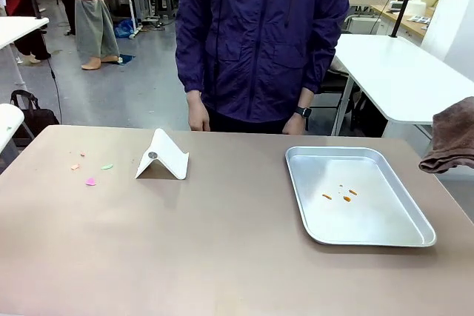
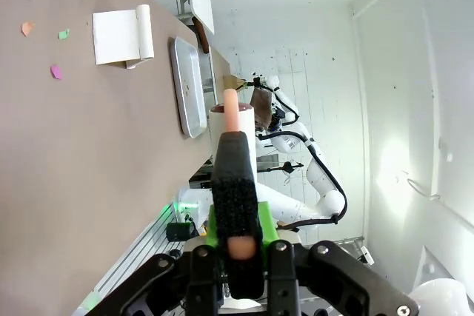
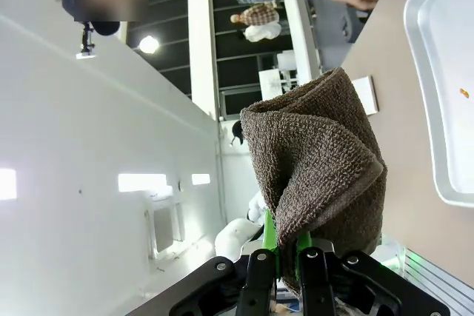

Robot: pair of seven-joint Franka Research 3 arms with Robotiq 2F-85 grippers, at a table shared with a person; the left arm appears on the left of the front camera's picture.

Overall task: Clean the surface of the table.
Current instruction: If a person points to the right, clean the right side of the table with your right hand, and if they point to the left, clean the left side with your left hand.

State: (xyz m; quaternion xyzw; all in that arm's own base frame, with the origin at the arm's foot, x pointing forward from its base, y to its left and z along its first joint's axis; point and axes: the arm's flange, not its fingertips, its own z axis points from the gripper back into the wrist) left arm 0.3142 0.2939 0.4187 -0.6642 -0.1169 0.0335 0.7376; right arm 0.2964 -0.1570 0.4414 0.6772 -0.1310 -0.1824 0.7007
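Note:
The taupe-brown table carries several small coloured scraps near its far left. In the left wrist view those scraps lie far ahead on the table. My left gripper is shut on a black rough-textured tool with a pink-orange tip, held off the table's near edge. The jaws of my right gripper are shut on a folded brown towel. That towel hangs at the table's right edge, beside the tray.
A white folded dustpan-like piece stands left of centre. A shallow silver tray with a few orange bits lies at the right. A person in a purple jacket stands at the far edge, hands hanging just behind it.

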